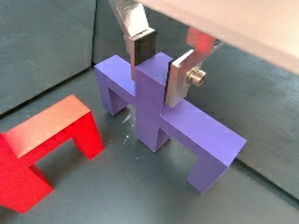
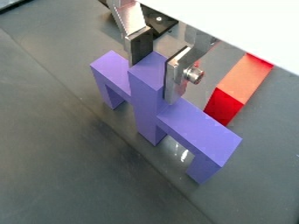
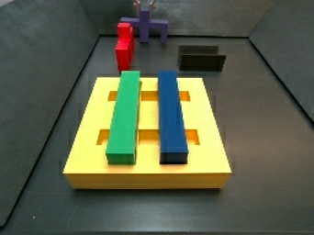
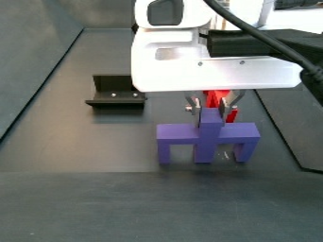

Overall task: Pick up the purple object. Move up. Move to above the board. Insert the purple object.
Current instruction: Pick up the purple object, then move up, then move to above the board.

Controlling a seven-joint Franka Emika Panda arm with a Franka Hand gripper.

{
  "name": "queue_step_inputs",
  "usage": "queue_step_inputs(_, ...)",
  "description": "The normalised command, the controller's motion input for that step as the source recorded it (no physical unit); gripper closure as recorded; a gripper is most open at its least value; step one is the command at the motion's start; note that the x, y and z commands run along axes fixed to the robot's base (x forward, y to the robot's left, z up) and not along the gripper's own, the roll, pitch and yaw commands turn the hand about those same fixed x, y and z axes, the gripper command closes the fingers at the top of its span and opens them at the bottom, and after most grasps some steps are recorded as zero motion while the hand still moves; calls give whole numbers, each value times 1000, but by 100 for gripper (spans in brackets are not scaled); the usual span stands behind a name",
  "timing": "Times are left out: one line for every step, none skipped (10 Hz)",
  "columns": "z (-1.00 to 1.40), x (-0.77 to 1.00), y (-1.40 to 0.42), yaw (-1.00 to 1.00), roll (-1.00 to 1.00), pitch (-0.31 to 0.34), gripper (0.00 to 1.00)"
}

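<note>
Currently the pincer (image 1: 162, 63) is clenched on the central post of the purple object (image 1: 163, 118), which stands on the counter (image 2: 70, 166). Red block (image 1: 45, 144) sits just beside it.

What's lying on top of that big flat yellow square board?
On the yellow board lie a long green bar and a long blue bar, side by side. They cover parts of its slots. The gripper is far off, at the purple piece.

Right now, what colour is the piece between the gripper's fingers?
Purple: the purple object at the gripper, clearest in a wrist view.
</note>
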Motion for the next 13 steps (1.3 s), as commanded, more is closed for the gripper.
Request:
queue_step_inputs(0, 0, 0, 0, 0, 0, 100)
queue_step_inputs(0, 0, 0, 0, 0, 0, 100)
queue_step_inputs(0, 0, 0, 0, 0, 0, 100)
queue_step_inputs(0, 0, 0, 0, 0, 0, 100)
queue_step_inputs(833, 0, 0, 0, 0, 0, 100)
queue_step_inputs(797, 78, -81, 3, -2, 1, 100)
queue_step_inputs(489, 40, -56, 4, 26, 49, 100)
queue_step_inputs(294, 46, -31, 7, 49, 51, 100)
queue_step_inputs(1400, 0, 0, 0, 0, 0, 100)
queue_step_inputs(1400, -21, 3, -2, -11, 17, 100)
queue_step_inputs(1400, -51, -9, 3, 15, 24, 100)
queue_step_inputs(1400, 9, 6, 2, 10, 17, 100)
queue_step_inputs(823, 36, 20, 0, -14, 75, 100)
